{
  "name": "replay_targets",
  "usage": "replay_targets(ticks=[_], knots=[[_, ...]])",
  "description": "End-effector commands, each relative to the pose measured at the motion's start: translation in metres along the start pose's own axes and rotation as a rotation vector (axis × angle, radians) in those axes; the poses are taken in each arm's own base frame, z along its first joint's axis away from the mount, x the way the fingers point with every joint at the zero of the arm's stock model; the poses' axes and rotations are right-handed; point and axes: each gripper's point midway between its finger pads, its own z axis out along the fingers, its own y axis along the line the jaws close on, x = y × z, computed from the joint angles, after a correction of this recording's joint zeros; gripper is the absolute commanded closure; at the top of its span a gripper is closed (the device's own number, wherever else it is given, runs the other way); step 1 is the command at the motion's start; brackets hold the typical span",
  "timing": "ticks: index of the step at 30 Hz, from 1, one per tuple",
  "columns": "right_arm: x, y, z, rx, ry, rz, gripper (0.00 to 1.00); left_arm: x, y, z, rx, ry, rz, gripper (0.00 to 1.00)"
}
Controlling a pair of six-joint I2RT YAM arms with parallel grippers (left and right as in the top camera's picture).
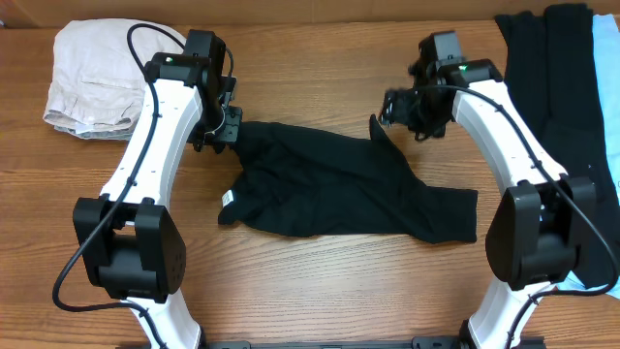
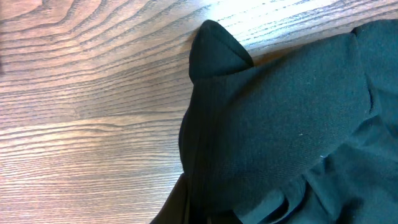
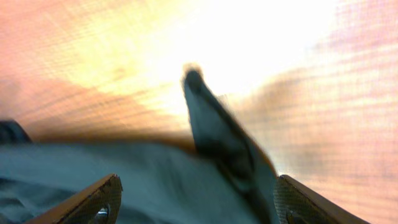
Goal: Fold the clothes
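Lying far left is a beige garment (image 1: 97, 82). The left gripper (image 1: 218, 136) meets the corner of the black garment (image 1: 339, 189) at the centre of the table (image 1: 310, 281); it is closed. The right gripper (image 3: 199, 208) straddles a raised fold, fingers wide; a black stack (image 1: 547, 78) and a light-blue garment (image 1: 605, 87) lie beyond.

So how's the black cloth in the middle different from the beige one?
The black garment lies spread wide across the middle of the table; the beige garment sits folded at the far left corner. The black one shows a small white label; the beige one shows none. Both are wrinkled, soft fabric.
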Motion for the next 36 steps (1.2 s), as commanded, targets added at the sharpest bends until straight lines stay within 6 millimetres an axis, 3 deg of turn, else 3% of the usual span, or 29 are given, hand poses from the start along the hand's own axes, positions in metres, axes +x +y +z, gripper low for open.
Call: replay_targets(ticks=[1,5,9,20,23,28,31,32,36], knots=[[-0.012,0.010,0.003,-0.010,-0.052,-0.043,0.18,0.002,0.004,0.005,-0.014,0.016,0.006,0.96],[-0.024,0.019,0.030,-0.018,-0.087,-0.097,0.22,0.002,0.004,0.005,-0.015,0.016,-0.008,0.95],[-0.018,0.020,0.053,0.023,-0.071,-0.149,0.27,0.001,0.004,0.005,-0.014,0.012,-0.013,0.96],[-0.003,0.008,0.094,0.143,-0.025,-0.178,0.37,0.001,0.004,0.005,-0.015,0.009,-0.023,0.96],[-0.002,0.003,0.101,0.162,-0.020,-0.176,0.45,0.000,0.004,0.005,-0.014,0.007,-0.023,0.96],[-0.009,-0.008,0.102,0.209,-0.047,-0.163,0.63,-0.003,0.004,0.005,-0.014,-0.006,-0.024,0.96],[-0.016,-0.013,0.099,0.219,-0.065,-0.149,0.81,-0.005,0.004,0.005,-0.015,-0.015,-0.024,0.96],[-0.022,-0.019,0.093,0.220,-0.077,-0.114,0.94,-0.007,0.005,0.005,-0.018,-0.023,-0.024,0.96],[-0.039,-0.029,0.067,0.207,-0.113,-0.057,0.96,-0.012,0.009,0.004,-0.044,-0.042,-0.026,0.96]])
